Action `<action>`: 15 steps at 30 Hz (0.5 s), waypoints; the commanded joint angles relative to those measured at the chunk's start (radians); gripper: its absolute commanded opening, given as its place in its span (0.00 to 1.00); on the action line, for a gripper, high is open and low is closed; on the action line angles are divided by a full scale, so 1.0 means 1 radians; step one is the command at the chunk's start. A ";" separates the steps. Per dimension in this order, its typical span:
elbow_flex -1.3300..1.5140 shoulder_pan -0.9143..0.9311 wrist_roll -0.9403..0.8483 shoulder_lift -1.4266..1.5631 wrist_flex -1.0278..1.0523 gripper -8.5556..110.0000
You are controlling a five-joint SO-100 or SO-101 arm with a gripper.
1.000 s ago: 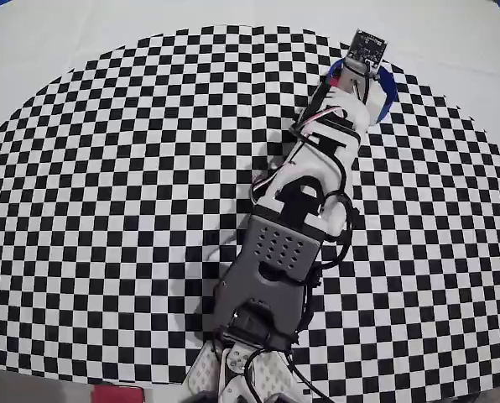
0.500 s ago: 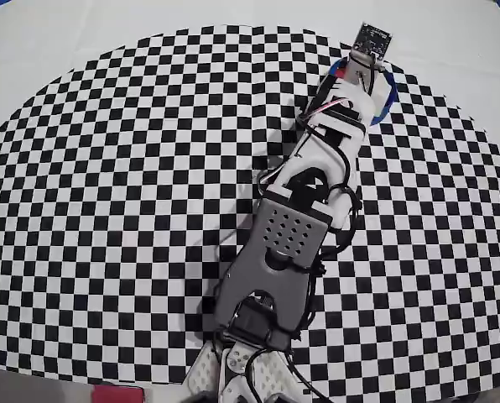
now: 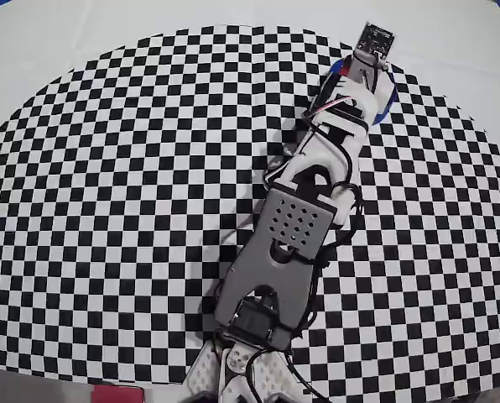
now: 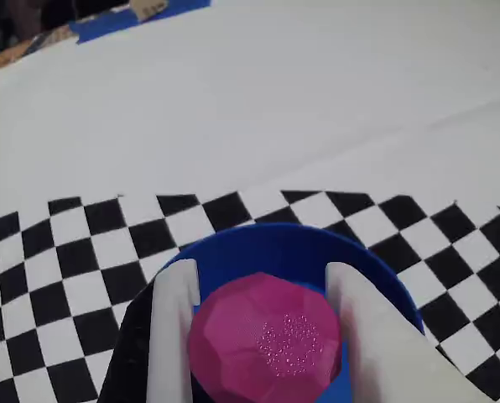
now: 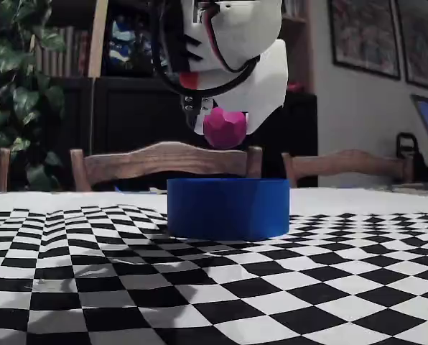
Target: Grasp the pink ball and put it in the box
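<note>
Look first at the left of the wrist view: the hand's left finger [image 4: 174,332] stands pale and upright against the side of the pink ball [image 4: 267,340], and it sits there because the ball is being carried, not resting on anything. Moving right, the ball fills the gap between the two fingers, and the right finger [image 4: 359,327] presses its other side, so your hand [image 4: 263,290] is closed just to the ball's width and has nothing else in its grip. Behind and below the ball you see the blue box [image 4: 233,256], its rim curving around both fingers, which tells you the ball is lined up over the opening. The fixed view confirms the height: the ball [image 5: 225,126] hangs clear above the box [image 5: 228,208], with open air between them, and the box stands flat on the checkered tabletop [image 5: 92,273]. From overhead the arm [image 3: 296,227] stretches out to the far right of the checker pattern and hides nearly all of the box, leaving only blue slivers [image 3: 391,102] at its left and right edges. I judge you are placed for the release; opening the fingers should let the ball fall inside the wall.
</note>
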 commanded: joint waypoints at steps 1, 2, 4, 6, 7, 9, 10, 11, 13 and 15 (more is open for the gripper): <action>-0.066 0.009 0.002 0.002 0.002 0.07; -0.074 0.009 0.002 -0.005 0.002 0.07; -0.092 0.011 0.002 -0.021 0.002 0.07; -0.107 0.012 0.000 -0.034 0.002 0.07; -0.114 0.012 0.000 -0.040 0.002 0.07; -0.126 0.012 0.000 -0.052 0.003 0.07; -0.130 0.014 0.000 -0.058 0.003 0.07; -0.137 0.014 -0.002 -0.064 0.003 0.07; -0.147 0.017 -0.002 -0.075 0.003 0.07; -0.158 0.018 -0.003 -0.087 0.003 0.07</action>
